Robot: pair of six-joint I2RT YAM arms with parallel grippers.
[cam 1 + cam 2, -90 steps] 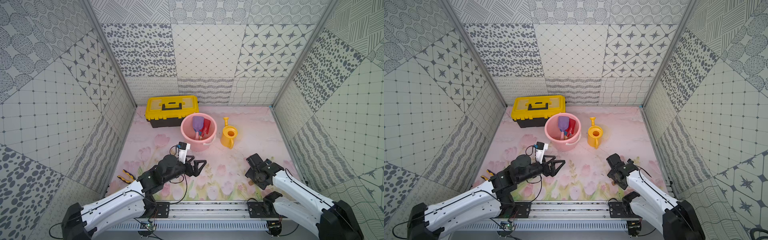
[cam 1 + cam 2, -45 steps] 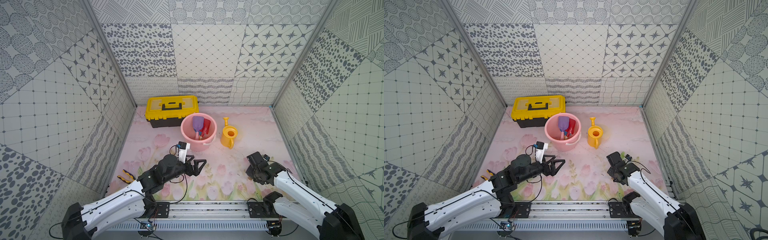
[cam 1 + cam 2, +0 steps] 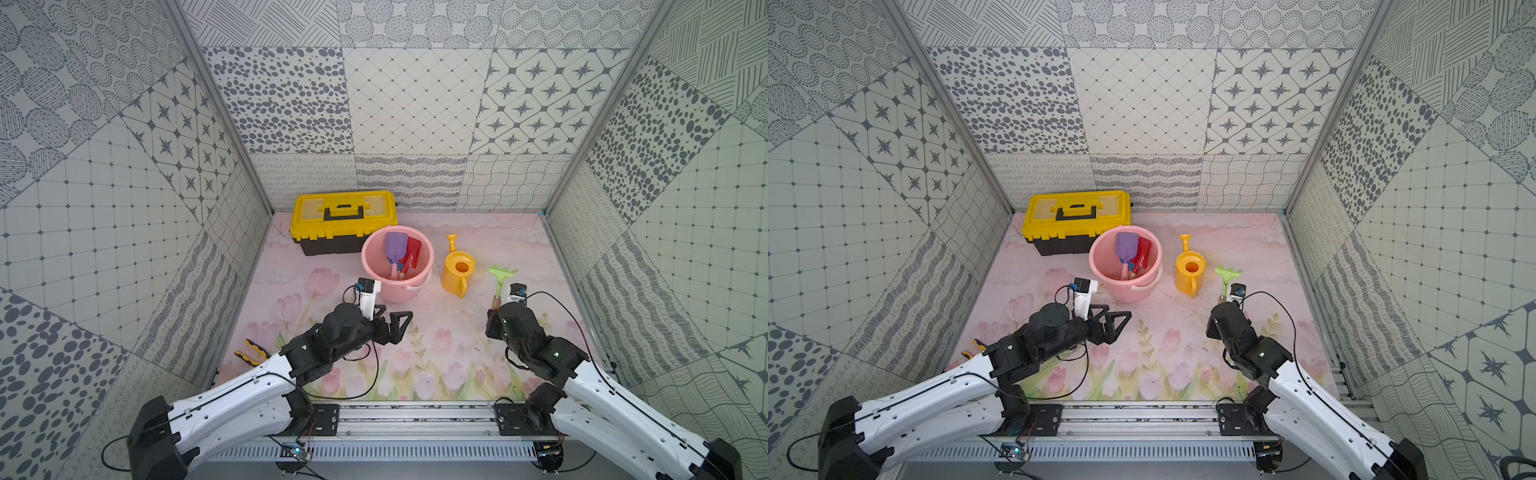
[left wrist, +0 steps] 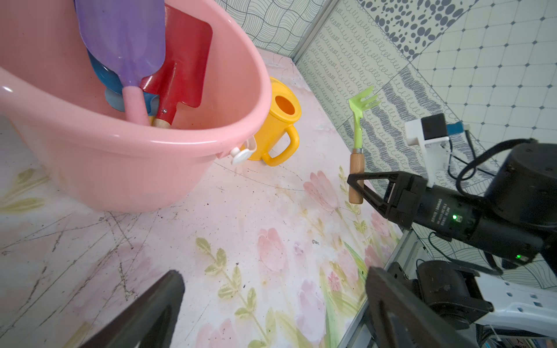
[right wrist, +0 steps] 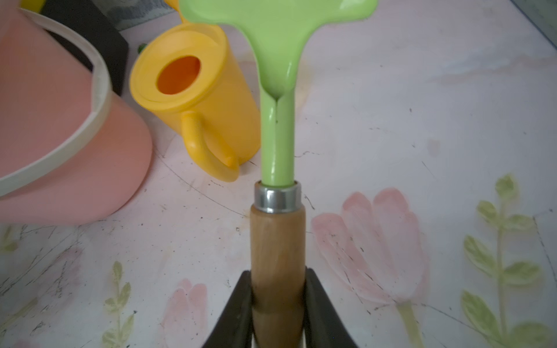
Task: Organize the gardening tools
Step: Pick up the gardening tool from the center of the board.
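Note:
My right gripper (image 5: pixel 278 280) is shut on the wooden handle of a light green rake (image 5: pixel 277 120). It holds the rake (image 3: pixel 502 274) head-up, to the right of the watering can, in both top views (image 3: pixel 1227 275). In the left wrist view the rake (image 4: pixel 358 120) stands nearly upright in the right gripper (image 4: pixel 355 185). A pink bucket (image 3: pixel 368 266) holds a purple spade (image 3: pixel 395 245), a red spade (image 3: pixel 412 255) and a blue tool (image 4: pixel 102 78). My left gripper (image 3: pixel 395 322) hovers open just in front of the bucket, nothing between its fingers (image 4: pixel 168 289).
A shut yellow toolbox (image 3: pixel 343 212) stands at the back left, behind the bucket. A yellow watering can (image 3: pixel 457 272) stands between the bucket and the rake. Yellow-and-black pliers (image 3: pixel 251 351) lie by the left wall. Patterned walls close in three sides.
My right gripper has shut on the rake's handle and raised it, so the green head now shows beyond the wrist. The left arm has moved only slightly.

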